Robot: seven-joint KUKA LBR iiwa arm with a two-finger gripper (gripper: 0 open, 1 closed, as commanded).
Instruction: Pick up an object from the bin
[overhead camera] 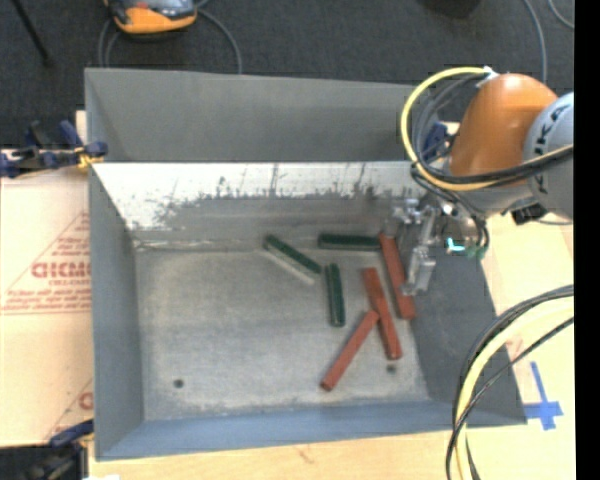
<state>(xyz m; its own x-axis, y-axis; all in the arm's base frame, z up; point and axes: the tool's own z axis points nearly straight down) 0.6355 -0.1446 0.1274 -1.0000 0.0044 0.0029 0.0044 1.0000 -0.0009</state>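
Nearest lay a slanting red stick (348,351), beyond it green sticks (334,295) strewn loose on the bin (210,328) floor, and at the far right the end effector (420,263) hung over a long red stick (391,256), apparently placed for a grasp, though open or closed I couldn't tell.

This looks like a robotics lab or test cell. The claw (416,280) belongs to an industrial arm. Just above and behind the claw, the arm's wrist carries an orange cover (500,118) ringed by looped cables (412,118). The claw sits inside a grey sheet-metal bin (110,318), and plain red and green sticks (350,351) lie loose beside it, toward the bin's middle. Well beyond the claw, past the bin's back wall, two orange-and-black devices (150,6) trail their leads across dark matting (310,18).
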